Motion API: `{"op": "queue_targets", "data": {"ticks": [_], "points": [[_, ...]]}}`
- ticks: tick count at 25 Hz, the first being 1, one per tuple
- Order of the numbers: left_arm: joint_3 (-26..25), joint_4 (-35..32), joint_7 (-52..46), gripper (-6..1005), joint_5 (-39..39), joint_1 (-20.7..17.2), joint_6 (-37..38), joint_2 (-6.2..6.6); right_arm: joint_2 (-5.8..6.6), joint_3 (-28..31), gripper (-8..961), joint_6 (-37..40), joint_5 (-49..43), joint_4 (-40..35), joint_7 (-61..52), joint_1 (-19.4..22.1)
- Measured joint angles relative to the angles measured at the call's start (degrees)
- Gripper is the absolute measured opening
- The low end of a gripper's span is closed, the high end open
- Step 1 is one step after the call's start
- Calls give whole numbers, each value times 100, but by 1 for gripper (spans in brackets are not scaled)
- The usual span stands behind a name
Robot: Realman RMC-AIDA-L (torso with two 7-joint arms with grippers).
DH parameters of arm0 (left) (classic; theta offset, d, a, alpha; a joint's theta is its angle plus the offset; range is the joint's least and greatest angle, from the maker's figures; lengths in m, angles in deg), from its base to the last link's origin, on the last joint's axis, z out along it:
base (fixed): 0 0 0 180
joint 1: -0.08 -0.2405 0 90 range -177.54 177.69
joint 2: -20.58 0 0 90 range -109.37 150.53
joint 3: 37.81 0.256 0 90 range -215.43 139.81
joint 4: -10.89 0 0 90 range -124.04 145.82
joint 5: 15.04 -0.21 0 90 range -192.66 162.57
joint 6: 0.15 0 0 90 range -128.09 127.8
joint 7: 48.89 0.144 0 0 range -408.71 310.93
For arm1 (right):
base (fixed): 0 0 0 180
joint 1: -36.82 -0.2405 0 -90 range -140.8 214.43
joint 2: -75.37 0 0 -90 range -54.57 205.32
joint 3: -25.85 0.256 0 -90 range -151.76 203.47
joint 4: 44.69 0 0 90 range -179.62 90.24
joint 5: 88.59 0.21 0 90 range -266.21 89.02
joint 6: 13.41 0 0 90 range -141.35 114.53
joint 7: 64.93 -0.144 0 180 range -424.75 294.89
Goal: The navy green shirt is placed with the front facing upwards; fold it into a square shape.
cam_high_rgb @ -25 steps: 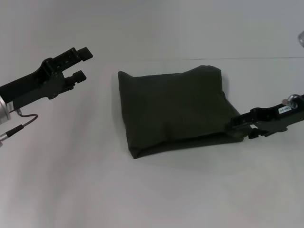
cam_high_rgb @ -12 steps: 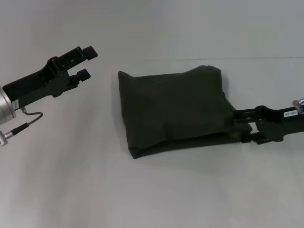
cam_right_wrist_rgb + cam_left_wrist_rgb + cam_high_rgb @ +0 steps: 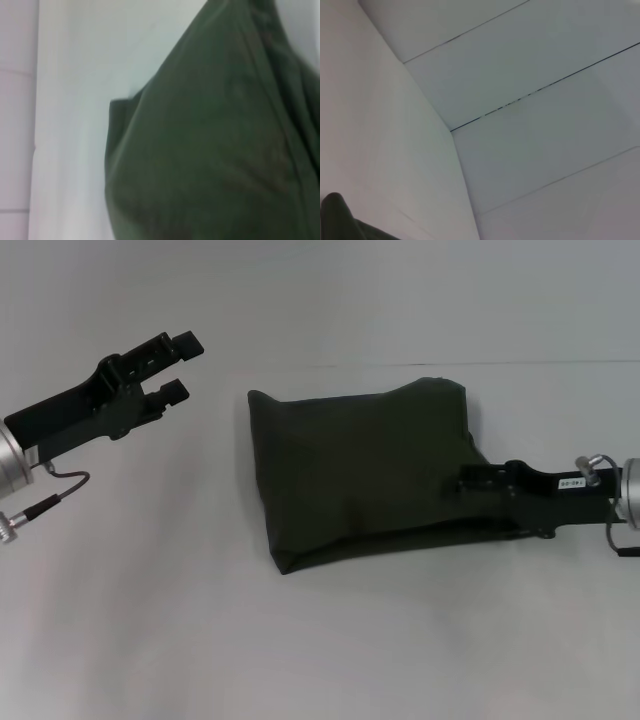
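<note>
Right gripper (image 3: 470, 480) reaches in low from the right side, its tip lying over the near right part of the shirt (image 3: 365, 470); its dark fingers merge with the dark cloth in the head view, so whether they are parted or pinching fabric cannot be told. Left gripper (image 3: 180, 365) is held above the table (image 3: 150, 600) at far left, well apart from the shirt, fingers spread with a clear gap between them and nothing in them. The shirt lies on the white table a little right of centre, folded into a compact, roughly four-sided bundle: far edge wavy and rising toward the far right corner, near edge slanting down toward the near left corner. No lettering or label is visible on the exposed surface. Right wrist view shows the shirt (image 3: 210, 150) close up as a dark green mass with a seam or fold line running along it and one corner against the white table, but no fingers. Left wrist view shows mostly pale panels with thin seams; only a small dark green corner of the shirt (image 3: 337, 220) is visible at its edge.
</note>
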Motion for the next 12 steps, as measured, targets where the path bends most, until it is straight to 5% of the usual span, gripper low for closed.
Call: {"op": "queue_targets", "data": {"ticks": [5, 12], "points": [[0, 5, 7, 900, 84, -23, 25, 0, -14, -52, 853, -262, 77, -45, 5, -18], [0, 4, 7, 900, 88, -64, 12, 0, 151, -7, 852, -61, 368, -197, -6, 17]]}}
